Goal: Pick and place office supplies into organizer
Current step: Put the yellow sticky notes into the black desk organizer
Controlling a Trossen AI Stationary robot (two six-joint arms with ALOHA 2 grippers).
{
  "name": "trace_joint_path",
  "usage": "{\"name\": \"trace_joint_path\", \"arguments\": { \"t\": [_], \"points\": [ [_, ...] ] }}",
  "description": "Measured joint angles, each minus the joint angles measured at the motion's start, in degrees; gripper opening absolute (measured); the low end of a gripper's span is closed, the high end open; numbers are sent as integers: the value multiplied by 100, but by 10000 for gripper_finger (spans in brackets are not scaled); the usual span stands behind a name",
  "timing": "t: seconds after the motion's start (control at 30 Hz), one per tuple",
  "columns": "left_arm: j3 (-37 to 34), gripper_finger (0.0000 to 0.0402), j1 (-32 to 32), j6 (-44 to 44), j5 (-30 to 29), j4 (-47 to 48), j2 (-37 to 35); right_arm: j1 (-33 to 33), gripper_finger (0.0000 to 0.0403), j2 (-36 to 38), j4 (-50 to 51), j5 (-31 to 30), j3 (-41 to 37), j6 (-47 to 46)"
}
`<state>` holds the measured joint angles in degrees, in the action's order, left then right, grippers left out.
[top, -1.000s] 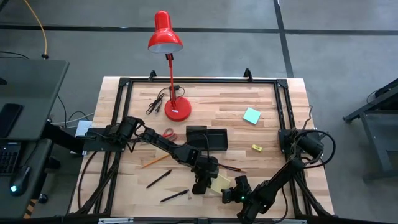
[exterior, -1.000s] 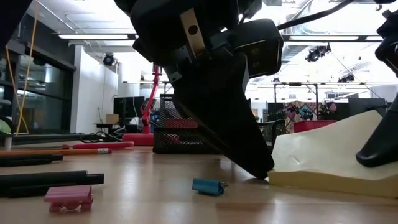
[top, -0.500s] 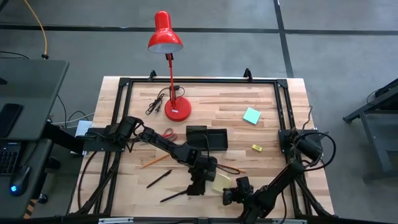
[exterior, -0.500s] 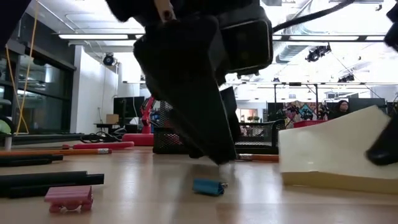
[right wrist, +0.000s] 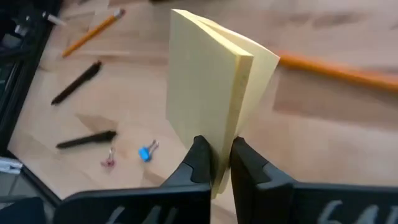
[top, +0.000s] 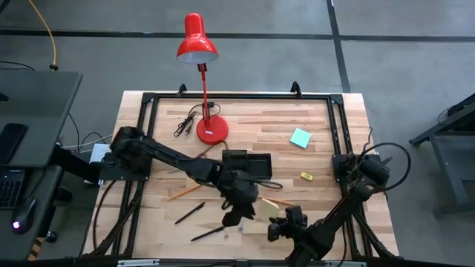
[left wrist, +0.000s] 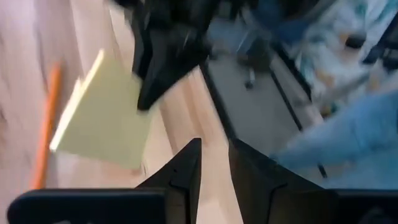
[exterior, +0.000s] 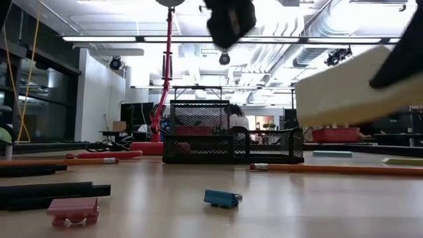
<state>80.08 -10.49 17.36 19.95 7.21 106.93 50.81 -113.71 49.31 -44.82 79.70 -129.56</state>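
My right gripper [right wrist: 214, 155] is shut on the yellow sticky-note pad [right wrist: 208, 81], which hangs above the table's near middle [top: 267, 211]. My left gripper [left wrist: 214, 165] hovers just left of it [top: 234, 216] and high in the low view [exterior: 230, 20]. Its fingers stand a narrow gap apart with nothing between them. The black mesh organizer [top: 249, 165] rests flat on the table at mid-table. Around it lie red scissors [top: 200, 159], two orange pencils [top: 185, 192] [top: 274, 202], two black pens [top: 189, 213] [top: 208, 233], a teal pad [top: 300, 138] and a tiny yellow block [top: 306, 176]. My right gripper pinches the pad's whole stack between its two fingers, one on each flat face, at one edge [right wrist: 214, 134]. The fingers slant down from the table's near right. The pad stands on edge beyond the fingertips, lifted clear of the table [exterior: 350, 89], and its top sheets splay slightly.
A red desk lamp [top: 197, 41] stands on its round base [top: 211, 130] at the far left, beside a black cord [top: 185, 122]. A blue clip [exterior: 221, 198] and a pink clip [exterior: 73, 210] lie on the near table. A black frame [top: 237, 97] borders the work area.
My left gripper has lifted off the pad and gone well up. My right gripper has also risen and tipped, taking the pad with it. The pad stood tilted with one edge on the table and is now lifted clear.
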Motion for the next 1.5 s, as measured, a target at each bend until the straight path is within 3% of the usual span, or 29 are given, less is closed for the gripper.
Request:
{"name": "trace_joint_path", "arguments": {
  "t": [0.13,0.33,0.57,0.77,1.07,1.2,1.5],
  "points": [
    [-885,74,8,245,-417,-1585,-727,-42,0,279,411,-53,0,60],
    [-3029,74,169,755,-927,-3286,-2088,-142,0,686,962,-86,0,108],
    [-5060,74,267,1246,-1804,-4734,-3595,-773,0,1336,976,191,2,1574],
    [-5642,74,260,1225,-1802,-4274,-4461,-1617,0,1939,940,828,7,3096],
    [-6127,74,262,1374,-2156,-4568,-4807,-3168,0,2314,953,2433,7,4911],
    [-6480,74,316,1487,-2281,-5066,-4795,-3654,0,2308,934,3119,7,5252],
    [-7642,74,885,1889,-2067,-7508,-4795,-4262,0,2133,817,3653,7,5513]
  ]
}}
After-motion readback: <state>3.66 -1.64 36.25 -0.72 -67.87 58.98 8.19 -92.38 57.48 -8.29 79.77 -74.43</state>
